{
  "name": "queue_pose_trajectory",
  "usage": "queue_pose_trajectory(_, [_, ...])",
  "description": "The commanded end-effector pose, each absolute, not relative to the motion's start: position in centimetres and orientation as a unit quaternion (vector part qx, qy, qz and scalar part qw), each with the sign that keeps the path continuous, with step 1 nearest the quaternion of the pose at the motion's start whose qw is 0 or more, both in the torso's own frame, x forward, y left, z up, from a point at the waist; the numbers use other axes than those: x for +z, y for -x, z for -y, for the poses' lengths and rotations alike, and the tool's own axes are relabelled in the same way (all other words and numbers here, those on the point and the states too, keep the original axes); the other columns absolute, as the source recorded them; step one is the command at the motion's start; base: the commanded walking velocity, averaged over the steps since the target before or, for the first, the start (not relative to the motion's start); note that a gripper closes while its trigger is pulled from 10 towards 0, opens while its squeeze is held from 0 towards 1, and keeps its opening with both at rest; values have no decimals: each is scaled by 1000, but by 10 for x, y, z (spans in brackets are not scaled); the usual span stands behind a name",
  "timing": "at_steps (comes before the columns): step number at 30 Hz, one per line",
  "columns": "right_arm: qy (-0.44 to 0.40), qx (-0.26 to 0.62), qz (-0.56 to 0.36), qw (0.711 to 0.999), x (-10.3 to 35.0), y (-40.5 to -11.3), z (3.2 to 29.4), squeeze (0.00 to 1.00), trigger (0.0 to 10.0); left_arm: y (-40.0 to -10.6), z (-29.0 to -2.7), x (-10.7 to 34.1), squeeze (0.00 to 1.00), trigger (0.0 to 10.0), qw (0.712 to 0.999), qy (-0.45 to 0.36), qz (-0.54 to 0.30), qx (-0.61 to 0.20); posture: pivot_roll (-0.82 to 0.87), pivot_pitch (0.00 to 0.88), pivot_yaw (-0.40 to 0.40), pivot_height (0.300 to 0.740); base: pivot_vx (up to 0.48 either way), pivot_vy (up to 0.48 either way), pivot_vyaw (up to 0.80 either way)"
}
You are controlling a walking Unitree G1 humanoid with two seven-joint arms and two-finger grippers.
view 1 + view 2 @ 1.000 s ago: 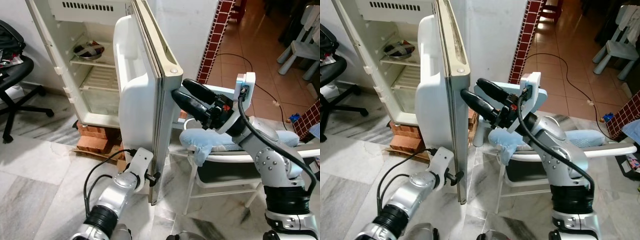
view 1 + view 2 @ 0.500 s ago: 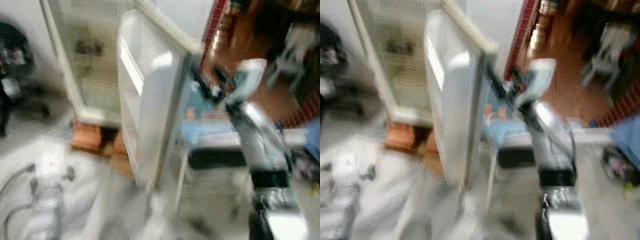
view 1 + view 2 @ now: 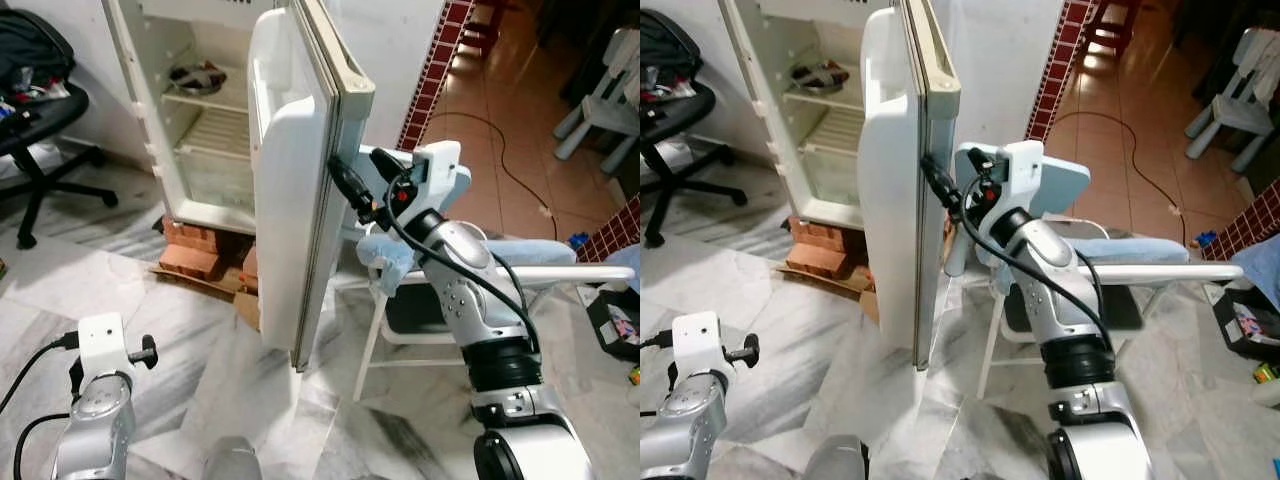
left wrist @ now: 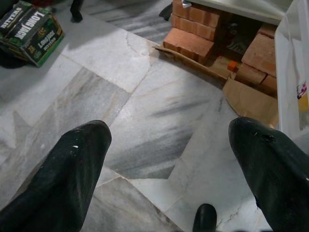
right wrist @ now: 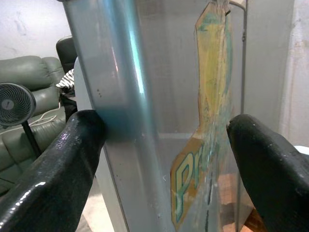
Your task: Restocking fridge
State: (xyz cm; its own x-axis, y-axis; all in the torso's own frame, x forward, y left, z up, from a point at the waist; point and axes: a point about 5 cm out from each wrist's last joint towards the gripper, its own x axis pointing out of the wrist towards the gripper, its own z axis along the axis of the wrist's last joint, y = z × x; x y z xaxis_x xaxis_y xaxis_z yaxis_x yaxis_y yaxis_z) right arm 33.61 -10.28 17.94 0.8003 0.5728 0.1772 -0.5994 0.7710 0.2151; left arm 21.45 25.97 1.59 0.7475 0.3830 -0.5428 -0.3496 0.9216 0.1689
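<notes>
The white fridge [image 3: 205, 140] stands open, its door [image 3: 290, 200] swung out toward me, edge on. A metal bowl [image 3: 197, 77] sits on the upper shelf. My right gripper [image 3: 355, 178] is up against the door's outer face at mid height. In the right wrist view it is open, its fingers [image 5: 53, 169] straddling the door's edge strip and a yellow sticker [image 5: 203, 135]. My left arm [image 3: 98, 400] hangs low at the near left, away from the door. The left gripper [image 4: 169, 145] is open over the marble floor, holding nothing.
The fridge rests on red bricks [image 3: 195, 250] with cardboard beside them. A white plastic chair [image 3: 480, 290] with a blue cloth stands right behind the door. A black office chair [image 3: 40, 110] is at the left. A green can carton [image 4: 31, 31] lies on the floor.
My left gripper has left the door's lower edge and moved to the near left. My right gripper has turned and dropped slightly at the door's outer face. The camera has shifted.
</notes>
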Motion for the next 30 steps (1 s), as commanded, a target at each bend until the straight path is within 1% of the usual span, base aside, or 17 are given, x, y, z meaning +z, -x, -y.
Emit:
queue_pose_trajectory(1, [-125,289,55,947,183,-340,113,0,10000,-214,-260,16,0,10000,934,-32,-297,197,104,0,-82,740,0,0,0])
queue_pose_trajectory(19, [-123,285,57,949,181,-341,112,0,10000,-213,-259,19,0,10000,936,-36,-294,190,104,0,-82,740,0,0,0])
queue_pose_trajectory(20, [-139,293,45,945,171,-331,108,0,10000,-224,-242,20,0,10000,948,-52,-293,115,54,0,-72,740,0,0,0])
queue_pose_trajectory(22, [-156,308,31,938,158,-315,101,0,10000,-235,-217,19,0,10000,953,-76,-293,10,53,0,-73,740,0,0,0])
queue_pose_trajectory(24, [-148,308,33,939,157,-315,100,0,10000,-235,-217,19,0,10000,953,-75,-292,13,54,0,-76,740,0,0,0])
queue_pose_trajectory(27, [-107,295,35,949,152,-317,98,0,10000,-234,-217,18,0,10000,952,-73,-297,11,56,0,-79,740,0,0,0])
queue_pose_trajectory(30, [-107,289,33,951,150,-316,97,0,10000,-233,-217,16,0,10000,951,-73,-301,7,55,0,-81,740,0,0,0])
